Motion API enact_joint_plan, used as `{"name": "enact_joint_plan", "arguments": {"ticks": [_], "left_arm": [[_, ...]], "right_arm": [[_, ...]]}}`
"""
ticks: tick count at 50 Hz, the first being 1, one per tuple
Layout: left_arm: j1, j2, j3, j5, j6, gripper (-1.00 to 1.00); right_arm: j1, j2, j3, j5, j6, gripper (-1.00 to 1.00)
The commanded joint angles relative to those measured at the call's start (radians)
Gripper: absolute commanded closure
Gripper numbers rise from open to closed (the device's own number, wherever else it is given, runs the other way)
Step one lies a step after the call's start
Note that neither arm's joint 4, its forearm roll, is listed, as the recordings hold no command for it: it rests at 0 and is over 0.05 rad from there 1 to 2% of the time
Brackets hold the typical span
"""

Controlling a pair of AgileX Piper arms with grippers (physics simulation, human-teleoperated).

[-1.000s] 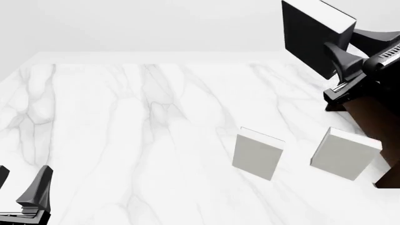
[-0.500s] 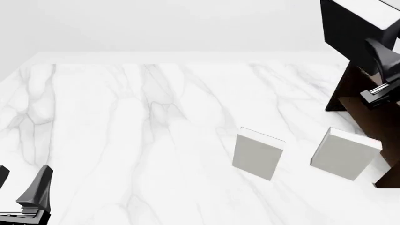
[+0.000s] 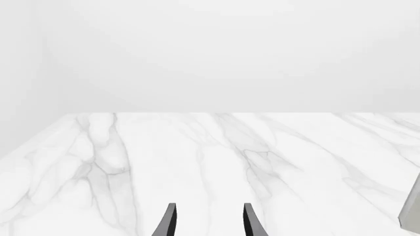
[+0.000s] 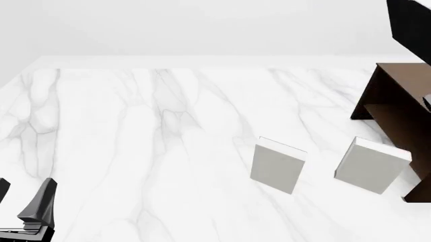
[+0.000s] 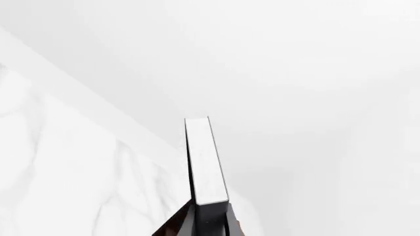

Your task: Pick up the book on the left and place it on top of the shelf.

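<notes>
Right gripper [image 5: 208,227]: seen in its own wrist view, low in the frame, and as a sliver at the right edge of the front view, closed onto the black book [image 5: 205,162]. The book stands edge-on between the fingers, white page edge toward the camera, black covers on both sides. A sliver of dark brown shows just beside the fingers, probably the shelf, though too little shows to be sure.

Black book, front view [image 4: 409,27]: a dark slab at the upper right corner, cut by the frame edge, raised above the dark brown wooden shelf [image 4: 397,96] and apart from its flat top. The arm carrying it lies almost wholly outside this view.

Shelf: at the table's right edge, its side panel and an inner board visible.

Two light grey books: one upright [image 4: 277,164] near the table's middle right; the other [image 4: 372,165] just beside the shelf's near end, well apart from the first.

Left gripper [image 3: 208,227]: fingers spread with a clear gap, holding nothing, low over the white marble table [image 4: 135,151] at the near left corner [image 4: 23,214].
</notes>
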Motion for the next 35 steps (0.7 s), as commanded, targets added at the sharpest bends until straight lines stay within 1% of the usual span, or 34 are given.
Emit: {"name": "enact_joint_plan", "arguments": {"ticks": [1, 15, 23, 35], "left_arm": [[0.000, 0.000, 0.000, 0.000, 0.000, -1.00], [0.000, 0.000, 0.000, 0.000, 0.000, -1.00], [0.000, 0.000, 0.000, 0.000, 0.000, -1.00], [0.000, 0.000, 0.000, 0.000, 0.000, -1.00]], "right_arm": [[-0.066, -0.017, -0.038, 0.023, 0.002, 1.00], [-0.109, -0.017, -0.036, 0.029, -0.010, 1.00], [-0.158, -0.018, -0.033, 0.030, -0.022, 1.00], [-0.204, -0.014, -0.045, 0.037, -0.039, 1.00]]}}
